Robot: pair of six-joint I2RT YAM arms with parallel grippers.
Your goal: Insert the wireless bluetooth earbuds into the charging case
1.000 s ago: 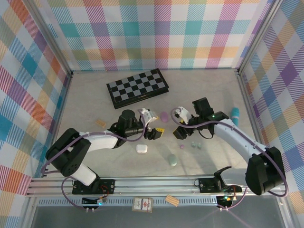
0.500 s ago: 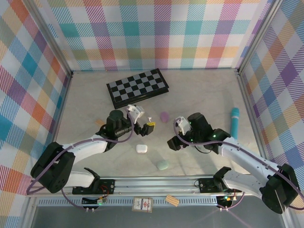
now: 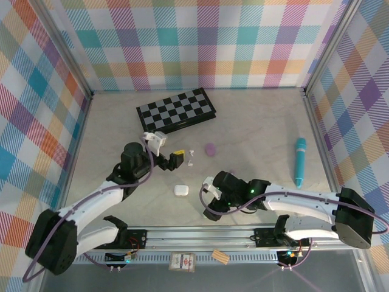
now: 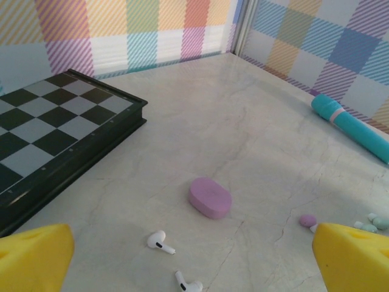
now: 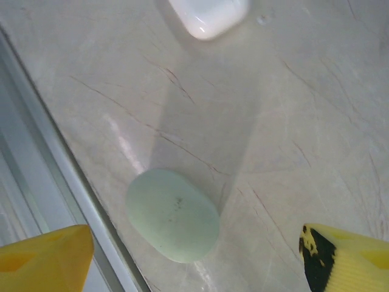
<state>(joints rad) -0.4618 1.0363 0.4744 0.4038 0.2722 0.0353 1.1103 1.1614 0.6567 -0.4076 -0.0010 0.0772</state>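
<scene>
Above the mint case, right jaws have newly arrived.

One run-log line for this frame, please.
left gripper: open, empty, facing white earbuds on table | right gripper: open, empty, over mint-green case | lilac case: closed, beyond earbuds

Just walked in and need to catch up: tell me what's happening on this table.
Two robot arms are working on putting earbuds into charging cases, and nothing is in hand yet. The left gripper is open above the table, facing two loose white earbuds and the lilac case. The right gripper, also open, hovers over the mint-green case near the front rail, with the white case just beyond it. A lilac bud and mint buds lie loose too; all three cases look shut.
</scene>
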